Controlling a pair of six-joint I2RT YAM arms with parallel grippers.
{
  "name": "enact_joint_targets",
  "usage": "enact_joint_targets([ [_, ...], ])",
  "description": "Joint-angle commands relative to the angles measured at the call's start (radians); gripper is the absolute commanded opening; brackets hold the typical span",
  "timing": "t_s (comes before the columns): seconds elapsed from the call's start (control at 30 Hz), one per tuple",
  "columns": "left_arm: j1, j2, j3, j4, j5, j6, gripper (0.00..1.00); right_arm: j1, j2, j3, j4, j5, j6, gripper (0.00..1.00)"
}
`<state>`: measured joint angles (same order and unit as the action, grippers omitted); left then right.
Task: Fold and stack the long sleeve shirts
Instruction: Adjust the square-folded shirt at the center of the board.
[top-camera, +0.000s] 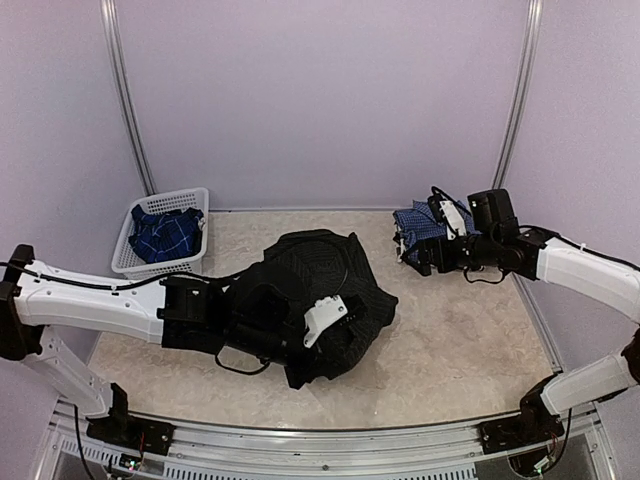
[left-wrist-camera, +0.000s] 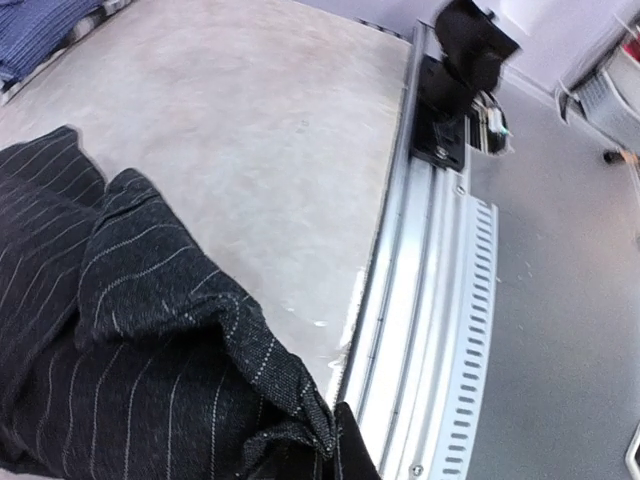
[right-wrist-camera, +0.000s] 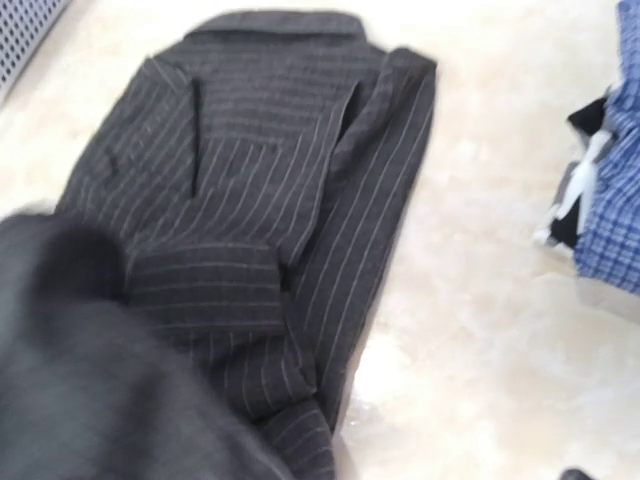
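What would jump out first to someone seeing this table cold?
The black pinstriped shirt sprawls dark across the middle of the pale table, with the left gripper shut on a fold of it toward the front edge. Next come the white basket at the far left holding the darker blue plaid shirt, and the blue-and-white checked shirt folded at the far right, with the right gripper open in the air well above the table.

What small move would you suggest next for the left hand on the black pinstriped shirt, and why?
Probably bring the raised edge out toward the front and let go, to spread the black pinstriped shirt flatter: the left hand is shut with cloth bunched in it, and the shirt lies loosely spread.
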<state>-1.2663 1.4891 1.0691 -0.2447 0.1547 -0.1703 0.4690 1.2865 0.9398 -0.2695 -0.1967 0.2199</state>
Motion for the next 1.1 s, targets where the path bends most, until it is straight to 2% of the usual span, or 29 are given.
enact_joint_targets([
  [0.0,-0.148,0.118,0.135,-0.172,-0.100,0.128,0.00,-0.005,-0.037,0.002,-0.068,0.022,0.000,1.00],
  [0.17,-0.222,0.292,0.221,-0.217,-0.127,0.134,0.02,-0.006,0.000,-0.004,-0.093,-0.025,-0.015,1.00],
  [0.2,-0.223,0.310,0.221,-0.217,-0.131,0.127,0.11,-0.006,0.017,0.001,-0.103,-0.026,-0.016,1.00],
  [0.3,-0.223,0.329,0.179,-0.193,-0.152,0.110,0.53,-0.006,0.051,-0.004,-0.101,-0.034,-0.011,1.00],
  [0.4,-0.221,0.279,0.106,-0.134,-0.204,0.095,0.96,0.003,0.064,-0.018,-0.076,-0.067,-0.010,0.99],
  [0.63,-0.158,0.071,-0.070,-0.005,-0.252,0.003,0.99,0.106,0.053,-0.056,-0.044,-0.068,-0.010,0.96],
  [0.8,-0.057,-0.100,-0.208,0.033,-0.356,-0.125,0.99,0.284,0.081,-0.042,-0.064,0.097,0.021,0.97],
  [0.97,0.000,-0.333,-0.295,-0.012,-0.593,-0.265,0.99,0.421,0.219,0.046,-0.105,0.243,0.038,0.98],
  [1.07,0.051,-0.484,-0.348,-0.035,-0.679,-0.337,0.99,0.493,0.346,0.149,-0.158,0.335,0.021,0.97],
])
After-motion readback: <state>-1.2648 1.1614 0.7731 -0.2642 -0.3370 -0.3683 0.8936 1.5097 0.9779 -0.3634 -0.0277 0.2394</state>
